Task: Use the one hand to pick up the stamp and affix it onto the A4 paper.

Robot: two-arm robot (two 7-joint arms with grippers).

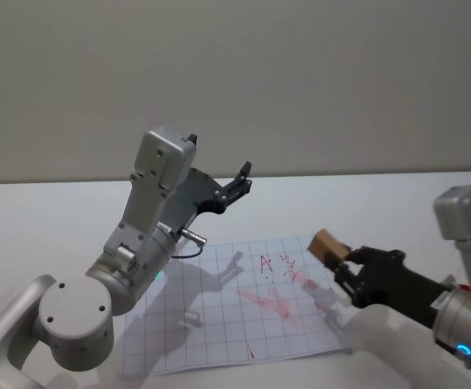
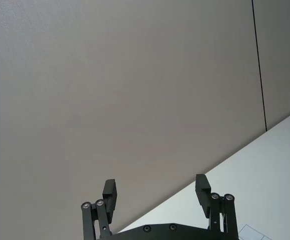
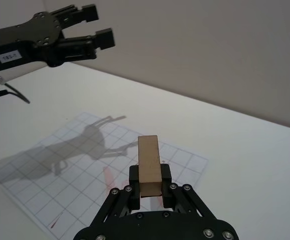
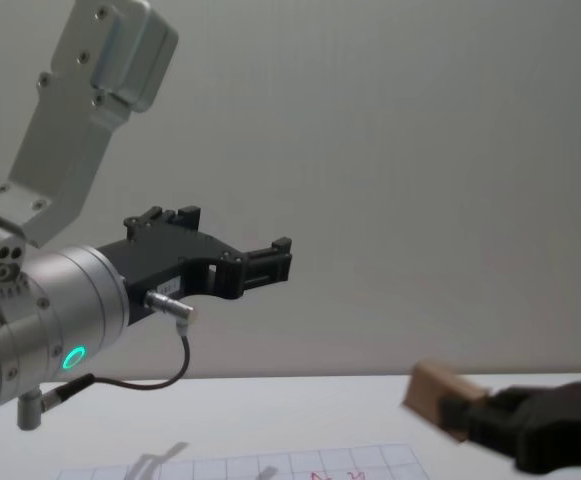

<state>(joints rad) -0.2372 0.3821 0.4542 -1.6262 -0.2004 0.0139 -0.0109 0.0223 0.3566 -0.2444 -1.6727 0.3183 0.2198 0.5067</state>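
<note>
Closest to you, the right tool (image 3: 149, 176) is clamped on the stamp (image 3: 148, 161), a plain wooden block pinched by its near end, with its long axis running straight out past the fingertips toward the far left. In the head view you can see the block sitting over the right far corner of the paper (image 1: 211, 332), and the chest view puts it up off the table (image 1: 397, 203), so I'd judge it is held in the air and not pressed down yet. What your coming move turns on is this: the sheet lies below the stamp and spreads to its left and nearer side, so you need to go down, and a little left if you want a free square. The paper lies flat, its grid lines skewed to the table edge, and red marks (image 1: 277, 301) crowd its right half, while the left half looks bare. You cannot tell from these views which face of the block carries the print, so check that before you lower it. A block held this far out could tip as it lands; bring it down squarely. Your left tool (image 1: 239, 180) hangs raised over the far left side, fingers spread and holding nothing, aimed at the wall, well apart from the stamp. The right tool is only somewhat the nearer one.
</note>
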